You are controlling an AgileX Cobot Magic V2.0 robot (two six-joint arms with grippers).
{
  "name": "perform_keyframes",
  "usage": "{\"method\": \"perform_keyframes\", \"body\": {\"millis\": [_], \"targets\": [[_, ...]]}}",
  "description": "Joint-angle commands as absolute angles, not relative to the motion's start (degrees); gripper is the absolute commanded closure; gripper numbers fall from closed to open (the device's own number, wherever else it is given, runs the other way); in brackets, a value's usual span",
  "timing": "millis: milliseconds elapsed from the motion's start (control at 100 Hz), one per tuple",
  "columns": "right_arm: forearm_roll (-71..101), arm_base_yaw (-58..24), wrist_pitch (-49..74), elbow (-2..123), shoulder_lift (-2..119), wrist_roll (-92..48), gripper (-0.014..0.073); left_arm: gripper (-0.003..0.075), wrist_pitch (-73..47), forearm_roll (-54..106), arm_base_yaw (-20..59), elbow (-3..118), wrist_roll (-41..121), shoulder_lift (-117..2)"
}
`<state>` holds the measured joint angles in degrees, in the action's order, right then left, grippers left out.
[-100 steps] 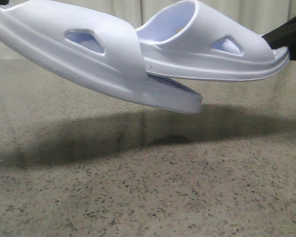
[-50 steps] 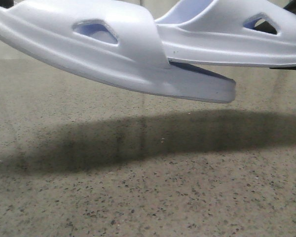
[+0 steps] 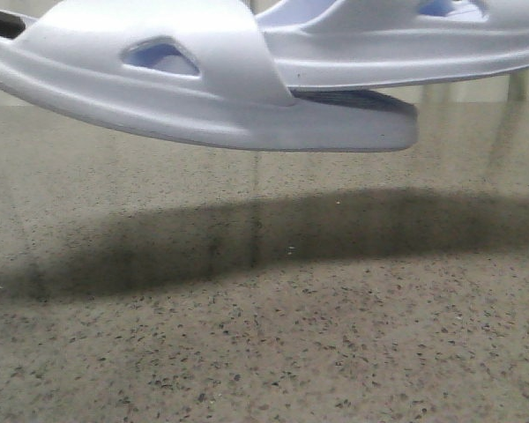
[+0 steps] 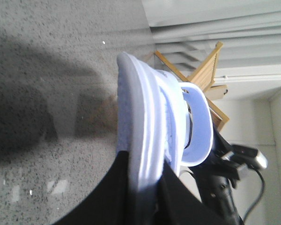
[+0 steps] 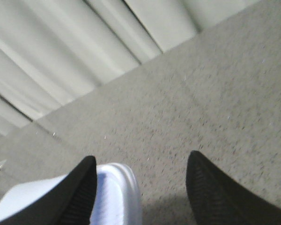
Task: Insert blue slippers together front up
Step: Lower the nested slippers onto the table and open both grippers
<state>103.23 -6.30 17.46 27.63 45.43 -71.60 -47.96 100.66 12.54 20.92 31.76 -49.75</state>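
Your left gripper is clamped on the edge of one blue slipper, a black finger on either side of its thick sole, and the shoe stands on edge out from the jaws, clear of the table. Your right gripper shows two dark fingers with a wide gap between them; the rounded end of a slipper lies against one finger only, so you cannot tell from here whether it is pinched.

In the front view both slippers hang in the air above the table. The nearer slipper points its heel to the robot's right, and the farther slipper lies across the top of that heel, the two overlapping.

Judge them light, springy foam: soft enough to dent, with a smooth skin that may slip. Hold at the sole edge near the toe, leaving the straps free to nest.
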Motion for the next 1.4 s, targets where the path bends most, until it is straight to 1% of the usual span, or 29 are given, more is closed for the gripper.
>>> {"method": "perform_keyframes", "body": {"millis": [0, 110, 250, 380, 560, 860, 1210, 1260, 1310, 1390], "targets": [[103.21, -6.34, 12.92, 29.26, 41.15, -73.14, 0.0232, 0.0704, -49.17, 106.55, 12.95, 22.88, 31.63, -49.52], [101.27, -6.34, 5.79, 29.26, 35.89, -73.14, 0.0232, 0.0704, -48.7, 106.55, 12.95, 22.88, 31.63, -49.52], [98.77, -6.34, 2.19, 29.26, 31.07, -73.14, 0.0232, 0.0704, -49.0, 106.55, 12.95, 22.88, 32.88, -51.34], [98.62, -6.34, 1.96, 29.26, 28.88, -73.14, 0.0232, 0.0704, -50.17, 106.55, 12.95, 22.88, 34.03, -54.75], [98.62, -6.34, 2.07, 29.26, 28.78, -73.14, 0.0232, 0.0704, -51.39, 106.55, 12.95, 23.44, 37.38, -59.73], [98.62, -6.34, 2.42, 29.26, 28.78, -73.14, 0.0232, 0.0704, -54.34, 106.55, 12.95, 28.36, 42.19, -68.54], [98.62, -6.34, 3.48, 29.26, 28.78, -73.14, 0.0232, 0.0701, -53.99, 106.55, 12.95, 29.27, 45.7, -73.73], [98.62, -6.34, 3.48, 29.26, 28.78, -73.14, 0.0232, 0.0689, -53.73, 106.55, 12.95, 29.27, 46.72, -73.73], [98.62, -6.34, 3.48, 29.26, 28.78, -73.14, 0.0232, 0.0659, -53.61, 106.55, 12.95, 29.27, 47.09, -73.73], [98.62, -6.34, 3.48, 29.26, 28.78, -73.14, 0.0232, 0.0576, -52.6, 106.55, 12.95, 29.27, 48.1, -73.73]]}}
